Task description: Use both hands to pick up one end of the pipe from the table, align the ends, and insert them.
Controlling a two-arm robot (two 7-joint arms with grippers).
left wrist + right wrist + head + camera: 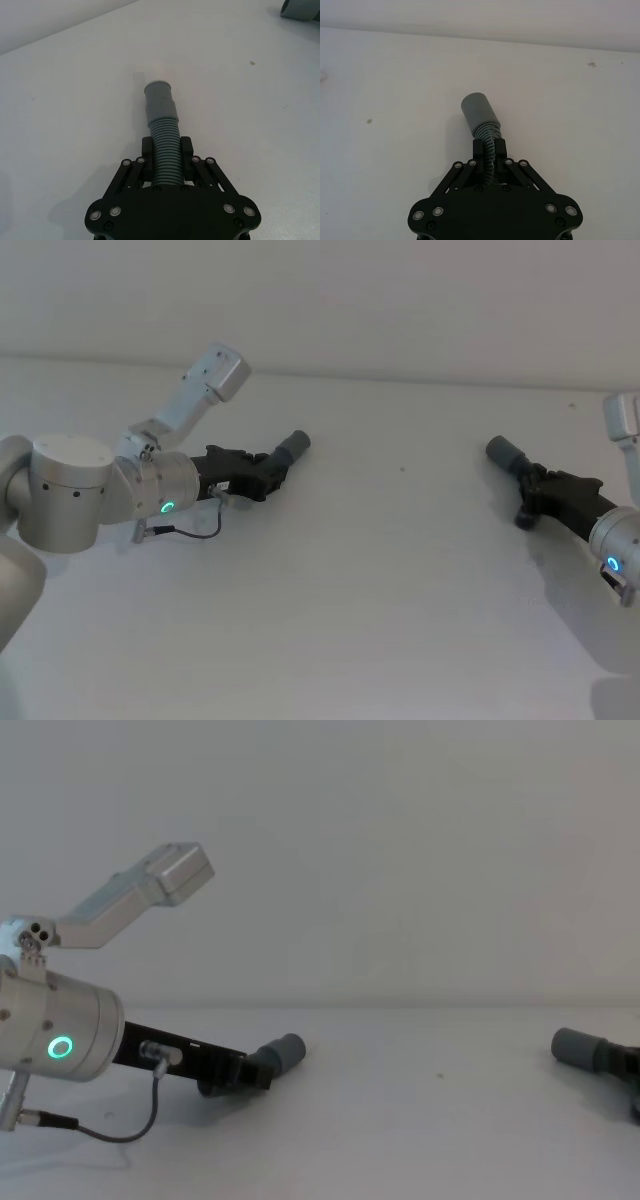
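The pipe point(295, 447) was in two pieces, well apart, one held in each gripper over the white table point(380, 610). A broad stretch of bare table lay between them, and more lay in front of them toward the robot. Behind them, the table's far edge met the wall point(400, 300) not far beyond the cuffs. The left gripper point(167, 150) came in from the left side. Its jaws were clamped on the ribs of the left piece point(165, 137), and the smooth left cuff point(160, 102) stuck out past the fingertips. The right gripper point(490, 148) came in from the right edge. Its jaws were closed on the ribbed hose of the right piece point(490, 134), just behind the right cuff point(478, 111). Seen from the head, the left piece's long axis ran rightward and away from the robot, cuff first. The right piece's long axis ran leftward and away, also cuff first. So the two cuffs slanted inward toward the table's middle but did not face each other squarely. From the chest, the left cuff was tipped slightly upward. Whether either cuff touched the table could not be told.
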